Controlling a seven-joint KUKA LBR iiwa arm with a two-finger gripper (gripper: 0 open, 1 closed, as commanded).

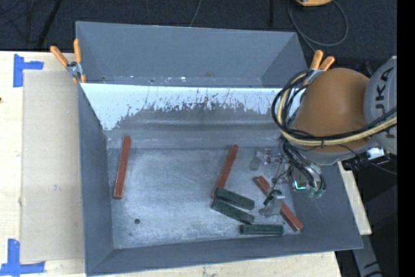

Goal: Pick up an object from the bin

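Looking down into a grey metal bin [97, 159] with sloping walls. From three o'clock, a robot arm [384, 97] under a rounded orange cover [334, 107] looped with cables, with the hand [275, 194] low over the bin floor at about four o'clock. Impossible to tell whether the hand is open, closed, or gripping anything. Nearest to it: one brown stick [261, 183] passing under it, its ends showing toward ten and toward five o'clock. Close by, toward six o'clock, a loose cluster of three dark green bars [235, 199], with another brown stick [226, 167] angled up from them toward twelve. Well apart, at nine o'clock, one long brown stick [121, 167] lying alone. Likely step in hand: settling on the brown stick beneath it. Probably best done by squaring the hand across the stick's narrow width, coming straight down, closing near the middle, and keeping clear of the green bars and the wall at three o'clock.
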